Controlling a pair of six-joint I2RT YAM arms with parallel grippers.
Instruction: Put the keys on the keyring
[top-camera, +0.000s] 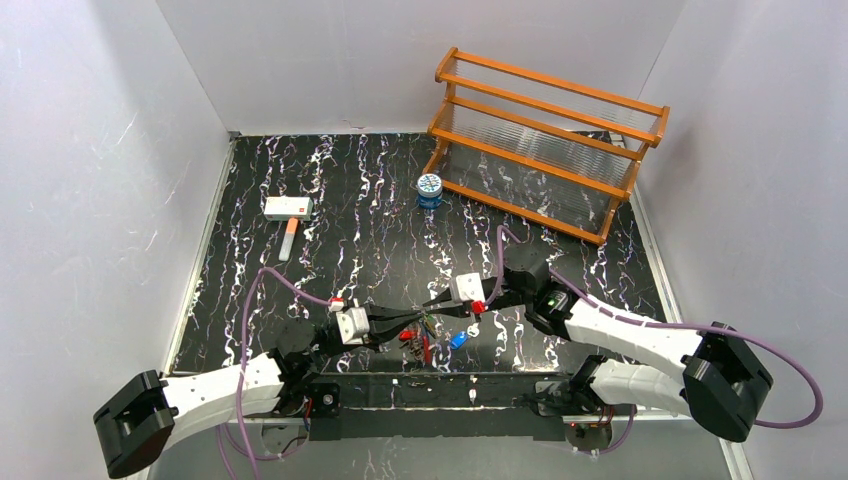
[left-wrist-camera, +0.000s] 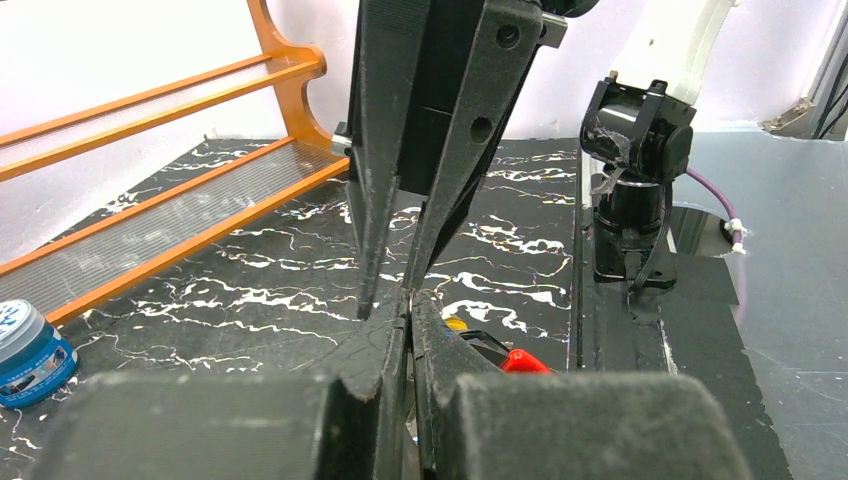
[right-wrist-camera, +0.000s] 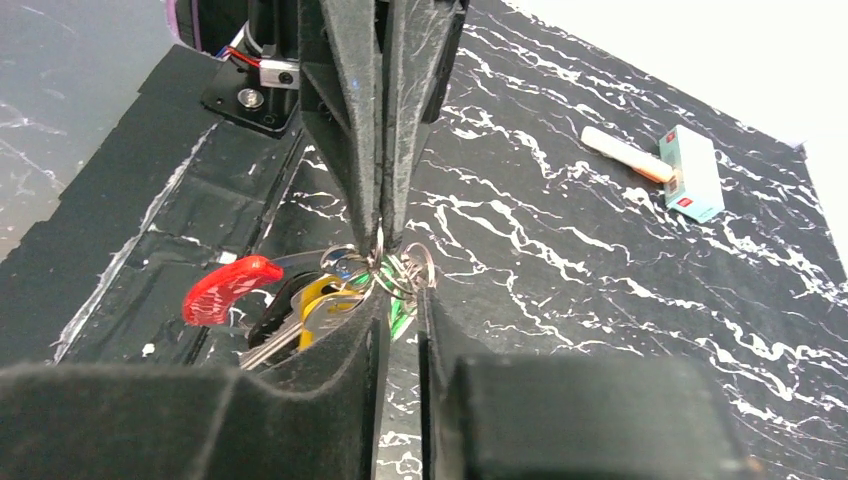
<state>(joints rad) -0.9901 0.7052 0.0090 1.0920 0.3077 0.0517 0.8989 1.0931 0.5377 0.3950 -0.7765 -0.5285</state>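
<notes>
Labels first: the small white box (right-wrist-camera: 690, 172) at the far left of the table (top-camera: 350, 200) carries a red mark on its end, too small for me to read, and a white stick (right-wrist-camera: 625, 153) with an orange tip lies just beside it. The round tin (top-camera: 429, 190) in front of the orange rack (top-camera: 545, 140) has a blue-and-white patterned lid; I can make out no words on it. Near the middle of the table's near edge my two arms meet tip to tip. The left gripper (right-wrist-camera: 378, 232) is clamped tight on the thin wire of the keyring (right-wrist-camera: 379, 247), which stands on edge between its fingertips. The keys (right-wrist-camera: 310, 305) hang bunched from it and fan out toward the table's near edge. The red key (right-wrist-camera: 232, 290) has its long axis running away from the ring, nearly level. The yellow key (right-wrist-camera: 318, 296) and a plain silver one slant downward beside it, and the green key (right-wrist-camera: 400, 318) sits right under the ring. The right gripper (left-wrist-camera: 388, 298) has its jaws standing a narrow slit apart right at the ring, and I cannot tell whether they pinch anything. The blue key (top-camera: 458, 340) lies apart on the table, just right of the bunch, its long axis diagonal in the overhead view.
</notes>
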